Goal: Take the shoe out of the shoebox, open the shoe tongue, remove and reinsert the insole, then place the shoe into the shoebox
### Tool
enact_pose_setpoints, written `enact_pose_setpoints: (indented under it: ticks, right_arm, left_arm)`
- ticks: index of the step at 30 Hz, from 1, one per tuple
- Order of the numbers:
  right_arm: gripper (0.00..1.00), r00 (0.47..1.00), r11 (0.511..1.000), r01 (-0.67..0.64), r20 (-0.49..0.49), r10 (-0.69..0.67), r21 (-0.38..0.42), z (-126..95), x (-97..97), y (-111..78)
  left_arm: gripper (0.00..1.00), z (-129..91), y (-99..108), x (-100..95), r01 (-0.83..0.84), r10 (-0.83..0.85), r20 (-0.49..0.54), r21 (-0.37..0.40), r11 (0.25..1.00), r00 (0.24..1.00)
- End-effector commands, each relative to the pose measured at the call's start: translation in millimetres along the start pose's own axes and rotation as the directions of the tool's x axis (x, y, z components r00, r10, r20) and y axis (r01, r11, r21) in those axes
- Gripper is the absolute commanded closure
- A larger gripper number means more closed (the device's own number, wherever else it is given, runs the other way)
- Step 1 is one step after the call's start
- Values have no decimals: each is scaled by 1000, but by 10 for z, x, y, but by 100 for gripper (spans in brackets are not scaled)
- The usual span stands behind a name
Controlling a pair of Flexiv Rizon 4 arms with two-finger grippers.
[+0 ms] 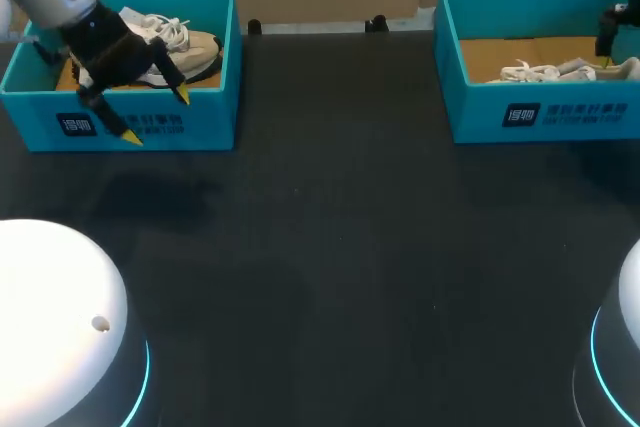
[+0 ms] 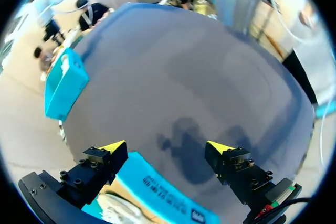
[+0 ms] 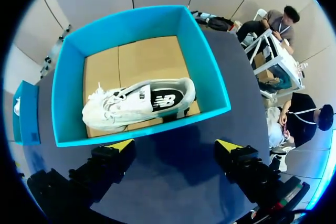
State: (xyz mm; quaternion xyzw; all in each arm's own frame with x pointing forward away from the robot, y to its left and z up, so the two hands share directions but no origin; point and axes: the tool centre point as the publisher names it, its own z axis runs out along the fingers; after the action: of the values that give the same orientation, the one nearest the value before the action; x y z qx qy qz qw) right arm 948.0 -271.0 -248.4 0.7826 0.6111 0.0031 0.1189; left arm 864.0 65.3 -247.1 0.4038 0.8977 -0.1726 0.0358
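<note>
Table top (image 1: 350, 247): dark, matt, fine woven-looking grain.
Left shoebox (image 1: 212, 117), right shoebox (image 3: 207, 77): teal card, matt walls; floor of right one raw brown cardboard, unprinted.
White shoe (image 3: 136, 104) in right shoebox: off-white cloth upper, cloth laces, black insole with white logo.
Beige shoe (image 1: 185, 47) in left shoebox: beige and white cloth-like upper, white laces.
My left gripper (image 2: 167, 147), my right gripper (image 3: 176, 145): matt black finger bodies with small screw heads, smooth yellow tips.
My arm bases (image 1: 55, 307): glossy white shells.
</note>
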Motion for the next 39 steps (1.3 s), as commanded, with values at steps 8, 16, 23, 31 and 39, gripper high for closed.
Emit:
enact_pose_setpoints:
  ticks: [8,16,23,31,39]
  right_arm:
    - [0,1000,1000,0,0,0,-1,2,3,-1]
    - [0,1000,1000,0,0,0,-1,2,3,-1]
    - [0,1000,1000,0,0,0,-1,2,3,-1]
    - [0,1000,1000,0,0,0,-1,2,3,-1]
    - [0,1000,1000,0,0,0,-1,2,3,-1]
  left_arm:
    - [0,-83,80,-54,-89,88,-112,-1,996,990]
    - [0,8,69,-17,-169,171,-100,25,985,980]
    - [0,-151,451,-121,-403,403,-127,22,915,906]
    - [0,-376,751,-180,-582,569,-161,-49,812,807]
    - [0,-527,1321,-190,-752,706,-263,-178,634,657]
